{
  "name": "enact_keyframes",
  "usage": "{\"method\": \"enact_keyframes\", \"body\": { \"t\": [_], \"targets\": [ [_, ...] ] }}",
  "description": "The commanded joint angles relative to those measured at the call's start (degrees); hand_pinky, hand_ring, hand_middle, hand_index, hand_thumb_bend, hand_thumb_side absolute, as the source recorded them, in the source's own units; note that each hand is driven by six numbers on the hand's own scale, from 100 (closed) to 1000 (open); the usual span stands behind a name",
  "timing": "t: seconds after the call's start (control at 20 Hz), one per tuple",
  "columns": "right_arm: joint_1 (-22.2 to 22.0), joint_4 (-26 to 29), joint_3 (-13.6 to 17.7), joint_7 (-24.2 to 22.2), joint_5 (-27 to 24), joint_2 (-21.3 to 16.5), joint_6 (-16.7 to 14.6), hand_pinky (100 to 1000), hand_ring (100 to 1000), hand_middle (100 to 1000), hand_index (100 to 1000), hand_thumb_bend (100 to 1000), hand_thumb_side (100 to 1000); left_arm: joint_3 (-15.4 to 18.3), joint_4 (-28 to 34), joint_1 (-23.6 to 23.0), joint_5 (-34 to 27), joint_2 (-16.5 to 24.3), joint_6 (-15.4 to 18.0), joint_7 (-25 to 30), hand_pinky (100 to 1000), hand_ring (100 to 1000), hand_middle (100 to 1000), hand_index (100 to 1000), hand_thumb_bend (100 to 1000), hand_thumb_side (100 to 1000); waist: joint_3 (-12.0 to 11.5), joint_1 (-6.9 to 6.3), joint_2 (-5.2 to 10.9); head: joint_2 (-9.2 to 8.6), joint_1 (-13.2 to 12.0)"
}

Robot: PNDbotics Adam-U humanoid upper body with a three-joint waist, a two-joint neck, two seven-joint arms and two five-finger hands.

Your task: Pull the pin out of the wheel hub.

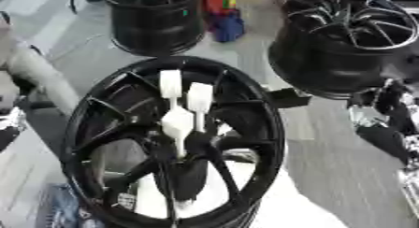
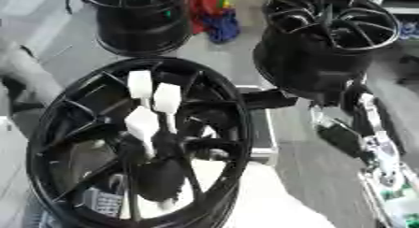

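A large black wheel hub stands tilted in the middle of the view, its spokes facing me. Three white pins stick out near its centre: one at the top, a second just right of it, and a third lower down. No hand touches the pins or the hub. My right hand, black and silver, hangs to the right of the hub, apart from it. A dark and silver part of my left hand shows at the left edge.
Two more black wheels stand behind: one at the back centre, one at the back right, close to my right arm. Red and blue items lie between them. A pale rounded shape runs along the left.
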State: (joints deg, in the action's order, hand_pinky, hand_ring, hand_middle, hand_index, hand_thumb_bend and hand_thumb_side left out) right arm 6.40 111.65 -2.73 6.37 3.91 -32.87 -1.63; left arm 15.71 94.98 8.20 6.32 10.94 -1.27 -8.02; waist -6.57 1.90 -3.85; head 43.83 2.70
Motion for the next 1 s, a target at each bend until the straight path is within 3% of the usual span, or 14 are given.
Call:
{"method": "enact_keyframes", "body": {
  "t": [0.05, 0.25, 0.45, 0.8, 1.0],
  "targets": [
    [4.51, 2.79, -1.32, -4.83, -0.73, -9.27, -0.13, 704, 616, 681, 804, 100, 100, -0.34, 1.08, 0.42, 0.12, 0.95, 0.11, 0.44, 570, 590, 629, 743, 514, 245, -0.34, 0.03, 0.57, 0.24, 0.42],
    [13.01, 2.93, -5.02, -15.03, -2.81, -16.47, -1.91, 726, 638, 696, 815, 100, 100, -0.66, 1.08, 0.42, 0.19, 0.98, 0.17, 0.80, 569, 589, 628, 743, 514, 245, -1.29, 0.27, 0.48, 0.24, 1.09],
    [20.55, 2.94, -9.60, -25.79, -4.50, -19.19, -2.43, 746, 675, 719, 823, 100, 100, -0.86, 1.14, 0.61, 0.35, 1.31, 0.19, 1.04, 570, 589, 628, 743, 514, 244, -2.37, 0.82, 0.37, 0.15, 1.74],
    [31.23, 1.97, -17.71, -43.96, 0.48, -15.62, -0.12, 811, 792, 810, 887, 122, 100, -1.45, 1.16, 1.02, 0.61, 1.91, 0.21, 1.72, 570, 589, 628, 743, 514, 245, -4.58, 1.94, 0.35, -0.30, 3.22],
    [35.48, -3.92, -20.71, -49.56, 4.84, -11.56, -0.17, 825, 822, 844, 896, 153, 100, -1.60, 1.20, 1.25, 0.75, 2.13, 0.20, 1.97, 570, 589, 628, 743, 514, 244, -5.71, 2.49, 0.24, -0.60, 3.90]
  ]
}}
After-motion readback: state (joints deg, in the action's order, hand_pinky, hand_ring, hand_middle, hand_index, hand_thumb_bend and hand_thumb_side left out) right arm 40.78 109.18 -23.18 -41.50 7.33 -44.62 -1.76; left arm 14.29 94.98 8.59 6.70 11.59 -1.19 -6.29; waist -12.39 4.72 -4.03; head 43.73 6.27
